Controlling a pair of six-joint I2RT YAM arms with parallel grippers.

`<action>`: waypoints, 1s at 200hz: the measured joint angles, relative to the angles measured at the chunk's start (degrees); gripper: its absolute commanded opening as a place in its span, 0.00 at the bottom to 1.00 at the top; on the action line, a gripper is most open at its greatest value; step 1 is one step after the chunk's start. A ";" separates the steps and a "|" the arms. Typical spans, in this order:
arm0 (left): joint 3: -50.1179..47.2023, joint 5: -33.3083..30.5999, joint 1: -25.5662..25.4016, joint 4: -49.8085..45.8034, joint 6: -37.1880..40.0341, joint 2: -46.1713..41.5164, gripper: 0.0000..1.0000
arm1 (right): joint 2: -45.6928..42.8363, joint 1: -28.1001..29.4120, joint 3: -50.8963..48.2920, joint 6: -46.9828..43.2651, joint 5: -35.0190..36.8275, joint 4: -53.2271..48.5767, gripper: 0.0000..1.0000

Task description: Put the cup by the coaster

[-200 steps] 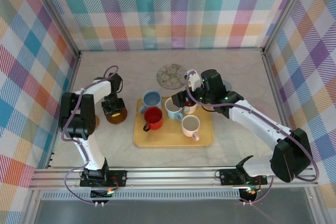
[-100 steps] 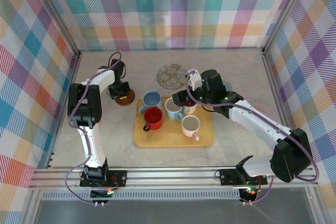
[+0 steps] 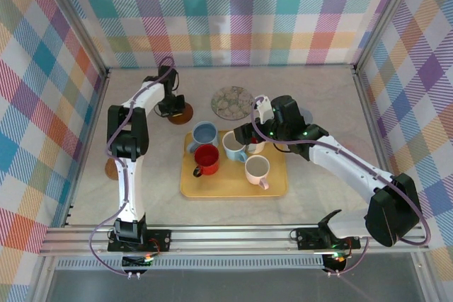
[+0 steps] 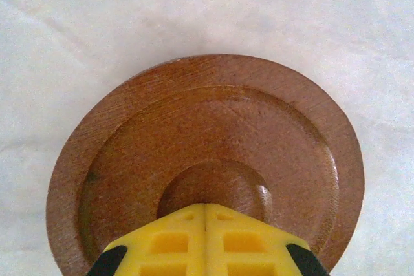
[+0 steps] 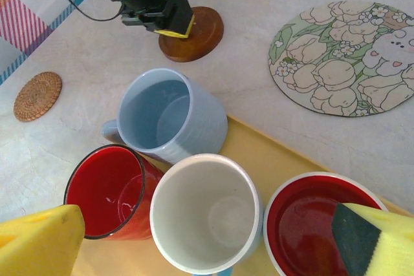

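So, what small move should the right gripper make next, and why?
Probably it should hold still above the white cup for now. The right gripper is open and holds nothing, and it hovers above that cup on the tray. The left gripper is shut with its tips on the wooden coaster, and it is still sliding the coaster across the table.

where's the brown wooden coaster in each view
Top external: wooden coaster at the back, left of the floral mat.
Left wrist: wooden coaster across the middle of the picture.
Right wrist: wooden coaster at the top, left of centre.
Shared landmark: the left claw, yellow tips resting on it.
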 measured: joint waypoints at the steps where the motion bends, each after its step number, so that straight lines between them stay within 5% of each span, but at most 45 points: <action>1: 0.17 0.02 -0.04 -0.02 -0.02 0.13 0.00 | 0.00 0.00 0.00 0.02 0.04 0.00 0.99; 102: 7.28 1.75 -1.64 -0.72 -0.72 4.50 0.00 | 0.00 0.00 -0.02 0.17 0.39 -0.13 0.99; 200: 7.67 2.34 -1.86 -0.68 -2.47 4.70 0.15 | 0.00 0.00 -1.11 1.46 1.20 0.68 0.99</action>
